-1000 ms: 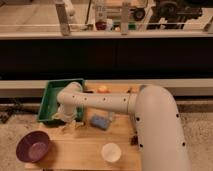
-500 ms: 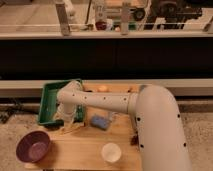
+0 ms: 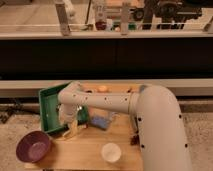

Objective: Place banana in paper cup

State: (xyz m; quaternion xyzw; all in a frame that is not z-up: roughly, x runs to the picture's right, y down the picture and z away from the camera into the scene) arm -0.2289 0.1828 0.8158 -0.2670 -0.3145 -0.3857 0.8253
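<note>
The banana (image 3: 74, 129) is a pale yellow piece lying on the wooden table (image 3: 90, 155), just off the front right corner of the green tray (image 3: 49, 102). My gripper (image 3: 68, 120) points down at the end of the white arm (image 3: 150, 120), directly over the banana's left end and touching or nearly touching it. The paper cup (image 3: 111, 151) stands upright, small and white, near the table's front edge, to the right of and nearer than the banana. It looks empty.
A dark purple bowl (image 3: 33, 146) sits at the front left corner. A blue object (image 3: 100, 120) lies right of the gripper. A round orange fruit (image 3: 102, 89) sits at the table's back edge. A dark counter runs behind the table.
The gripper stays low over the banana by the tray's corner, with only a slight shift. The cup and bowl have not moved, but the green tray has turned and shifted.
</note>
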